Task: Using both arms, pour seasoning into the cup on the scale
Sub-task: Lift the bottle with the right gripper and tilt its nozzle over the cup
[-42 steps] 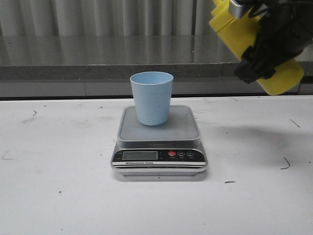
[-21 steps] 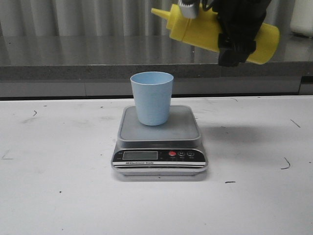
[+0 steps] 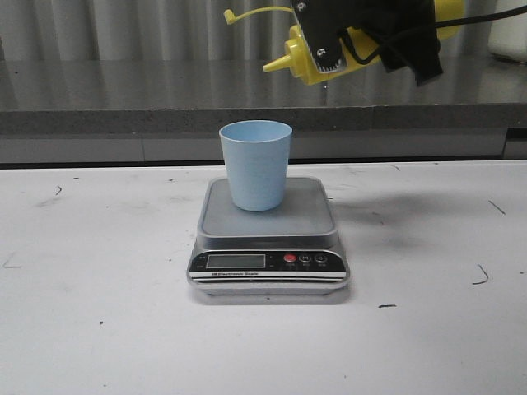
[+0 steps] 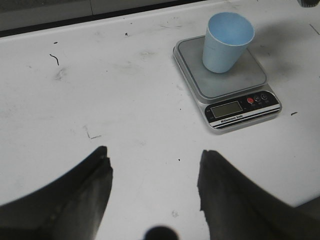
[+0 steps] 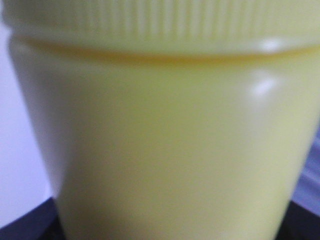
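Observation:
The light-blue cup stands upright on the silver scale at the table's middle. My right gripper is shut on the yellow seasoning bottle and holds it high, above and slightly right of the cup. The bottle lies nearly on its side, its nozzle pointing left and a little down, its tethered cap hanging out to the left. In the right wrist view the bottle fills the picture. My left gripper is open and empty over bare table, well short of the scale and cup.
A grey ledge runs behind the white table, with a corrugated wall above it. Small black marks dot the table top.
My right gripper has carried the bottle left and up from the right side. The bottle has tipped over, so its nozzle now points left near the cup's upper right.

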Motion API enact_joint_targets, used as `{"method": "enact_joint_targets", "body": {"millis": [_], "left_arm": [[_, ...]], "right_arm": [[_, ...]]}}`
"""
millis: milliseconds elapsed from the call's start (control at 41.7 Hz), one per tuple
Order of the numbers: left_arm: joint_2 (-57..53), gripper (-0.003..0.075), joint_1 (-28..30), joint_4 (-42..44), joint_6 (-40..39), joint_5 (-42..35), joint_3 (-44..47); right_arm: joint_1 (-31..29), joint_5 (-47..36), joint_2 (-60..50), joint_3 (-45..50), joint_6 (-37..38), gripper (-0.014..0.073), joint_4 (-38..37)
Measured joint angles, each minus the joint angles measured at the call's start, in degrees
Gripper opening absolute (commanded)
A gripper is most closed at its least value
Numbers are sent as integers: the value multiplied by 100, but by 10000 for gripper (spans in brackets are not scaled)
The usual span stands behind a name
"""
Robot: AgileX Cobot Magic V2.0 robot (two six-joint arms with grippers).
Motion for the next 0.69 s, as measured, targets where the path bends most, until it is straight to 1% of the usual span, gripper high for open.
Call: {"method": "enact_joint_targets", "body": {"millis": [96, 168, 383, 575, 695], "left_arm": [[0, 386, 0, 0, 0, 0, 0], [0, 386, 0, 0, 0, 0, 0], [0, 386, 0, 0, 0, 0, 0], [0, 386, 0, 0, 0, 0, 0], [0, 386, 0, 0, 0, 0, 0]], "right_arm": [[0, -42, 0, 0, -13, 278, -388], [0, -119, 0, -9, -36, 264, -513], [0, -282, 0, -9, -104, 258, -560], [0, -339, -152, 474, -212, 258, -606], [0, -414, -210, 616, -224, 258, -632]]}}
